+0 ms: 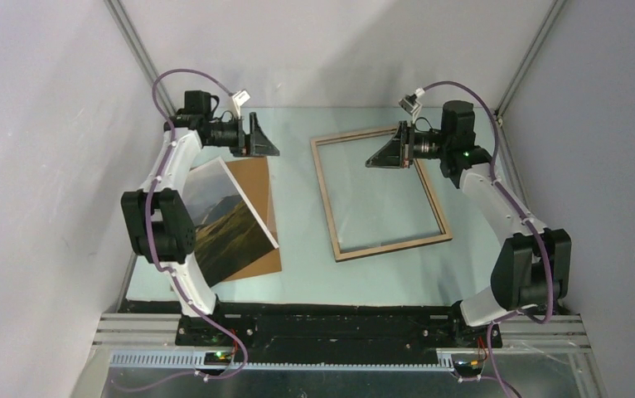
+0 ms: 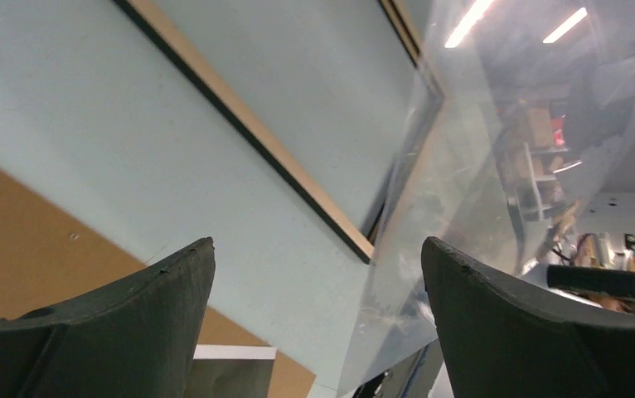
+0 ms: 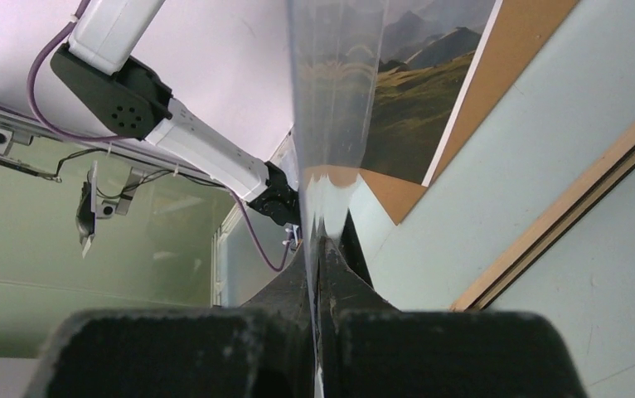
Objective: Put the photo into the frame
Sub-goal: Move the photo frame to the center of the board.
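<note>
Photo over backing panel | right end effector pinching clear pane

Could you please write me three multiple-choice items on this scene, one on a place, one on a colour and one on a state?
1. Where does the photo lie?
A. inside the frame
B. on the brown backing panel
C. under the frame

2. What colour is the frame's upward face?
A. white
B. red
C. light wood

3. What is the right gripper doing?
A. shut on the clear pane
B. open and empty
C. shut on the photo

Answers:
B, as the top view shows the photo resting on the panel, left of the frame.
C, as the rails facing up are wood-toned.
A, as the right wrist view shows the jaws closed on a transparent sheet.
</note>
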`<state>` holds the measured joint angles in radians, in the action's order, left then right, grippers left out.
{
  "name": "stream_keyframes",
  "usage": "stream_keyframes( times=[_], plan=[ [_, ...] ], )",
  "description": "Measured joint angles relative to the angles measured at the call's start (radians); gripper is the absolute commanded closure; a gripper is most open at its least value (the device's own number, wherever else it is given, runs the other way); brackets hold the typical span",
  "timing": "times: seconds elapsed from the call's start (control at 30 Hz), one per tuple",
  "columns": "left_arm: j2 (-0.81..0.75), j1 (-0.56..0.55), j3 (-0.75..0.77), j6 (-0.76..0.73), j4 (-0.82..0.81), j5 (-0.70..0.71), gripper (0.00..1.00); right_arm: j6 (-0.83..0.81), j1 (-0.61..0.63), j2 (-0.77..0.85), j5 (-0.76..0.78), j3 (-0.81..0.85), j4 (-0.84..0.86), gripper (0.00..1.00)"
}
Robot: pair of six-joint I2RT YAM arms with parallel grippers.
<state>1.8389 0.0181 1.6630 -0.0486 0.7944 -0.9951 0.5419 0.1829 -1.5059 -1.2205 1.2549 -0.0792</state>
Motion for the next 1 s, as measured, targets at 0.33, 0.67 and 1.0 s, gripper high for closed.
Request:
stream_keyframes(
  times=[0.33, 0.67, 1.0],
  plan=[
    [0.012, -0.074, 0.022, 0.006, 0.000, -0.142, 0.02, 0.074, -0.009, 0.020, -0.018, -0.059, 0.106, 1.00],
    [0.018, -0.117, 0.006, 0.019, -0.001, -0.240, 0.28, 0.158, -0.043, 0.022, -0.026, -0.145, 0.248, 1.00],
    [-0.008, -0.117, -0.027, 0.033, 0.001, -0.283, 0.56, 0.130, -0.069, 0.015, -0.026, -0.178, 0.263, 1.00]
  ],
)
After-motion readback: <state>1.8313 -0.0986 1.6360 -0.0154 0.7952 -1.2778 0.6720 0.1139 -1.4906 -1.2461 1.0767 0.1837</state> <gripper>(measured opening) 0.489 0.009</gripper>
